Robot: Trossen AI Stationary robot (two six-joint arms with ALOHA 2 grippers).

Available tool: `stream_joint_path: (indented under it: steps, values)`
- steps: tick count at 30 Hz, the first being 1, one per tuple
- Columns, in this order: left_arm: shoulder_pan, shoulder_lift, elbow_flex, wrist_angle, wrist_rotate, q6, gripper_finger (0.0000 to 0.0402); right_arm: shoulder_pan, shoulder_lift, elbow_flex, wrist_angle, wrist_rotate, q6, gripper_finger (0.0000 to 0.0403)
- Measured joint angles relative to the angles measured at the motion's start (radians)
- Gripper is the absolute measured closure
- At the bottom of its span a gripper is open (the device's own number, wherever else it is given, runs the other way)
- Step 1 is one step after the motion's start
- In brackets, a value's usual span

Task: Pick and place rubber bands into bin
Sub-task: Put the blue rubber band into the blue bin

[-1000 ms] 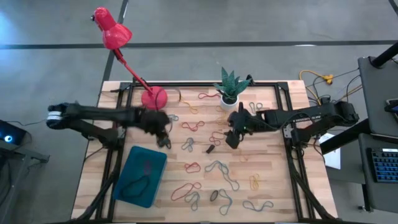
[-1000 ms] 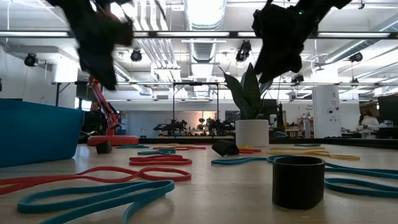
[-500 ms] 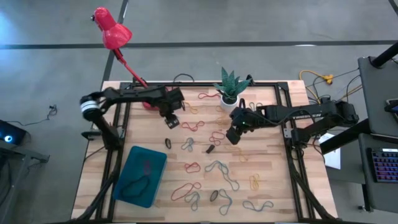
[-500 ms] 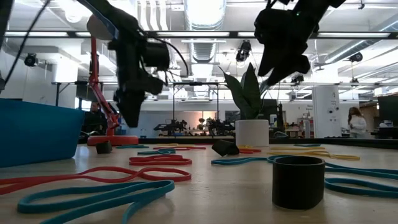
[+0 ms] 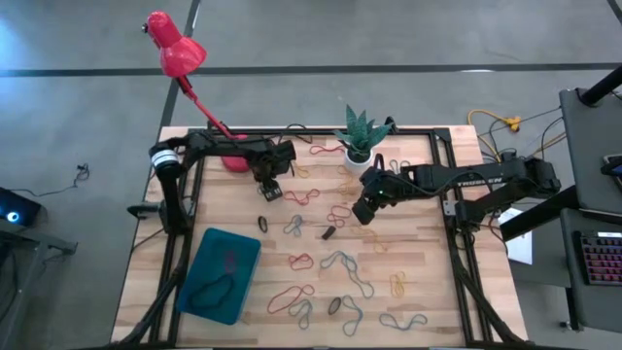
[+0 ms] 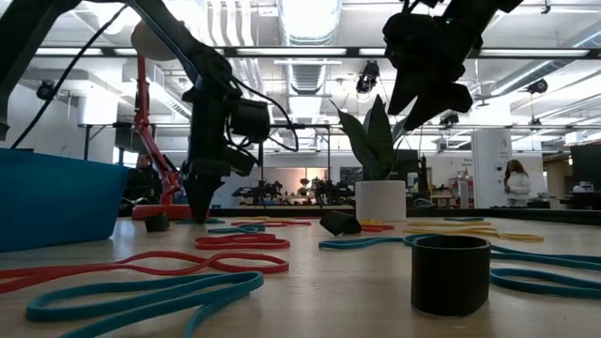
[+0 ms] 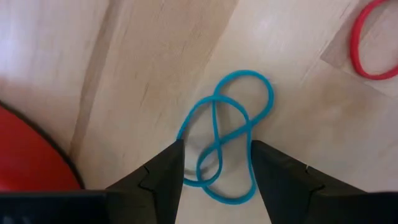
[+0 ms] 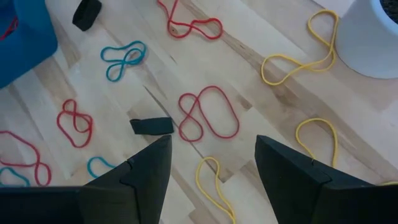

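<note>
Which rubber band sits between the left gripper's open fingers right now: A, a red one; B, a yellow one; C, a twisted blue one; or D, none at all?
C: in the left wrist view the left gripper has its fingers spread over a twisted blue rubber band lying on the wooden table, not yet gripped.

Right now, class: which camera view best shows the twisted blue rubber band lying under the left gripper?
The left wrist view: the blue rubber band fills the frame between the open left gripper fingers. The high view shows the gripper covering it; in the low view I cannot single it out; the right wrist view does not clearly show it.
</note>
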Motion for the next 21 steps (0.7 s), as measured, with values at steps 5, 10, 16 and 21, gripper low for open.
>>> stream_joint_path:
  steps: [5,10,16,21]
  values:
    - [0.007,0.002,-0.002,-0.005,0.047,0.035,0.0258,0.000,0.000,0.000,0.001,0.000,0.000,0.0186]
    - [0.005,0.003,-0.007,-0.001,0.069,0.059,0.0338,0.000,0.000,0.000,0.004,0.001,0.000,0.0187]
    - [0.003,0.005,-0.008,-0.003,0.112,0.056,0.0394,0.000,0.000,-0.001,0.008,0.002,0.019,0.0188]
    - [-0.010,-0.022,-0.016,-0.028,0.204,0.004,0.0400,0.000,0.000,-0.001,0.011,0.002,0.031,0.0188]
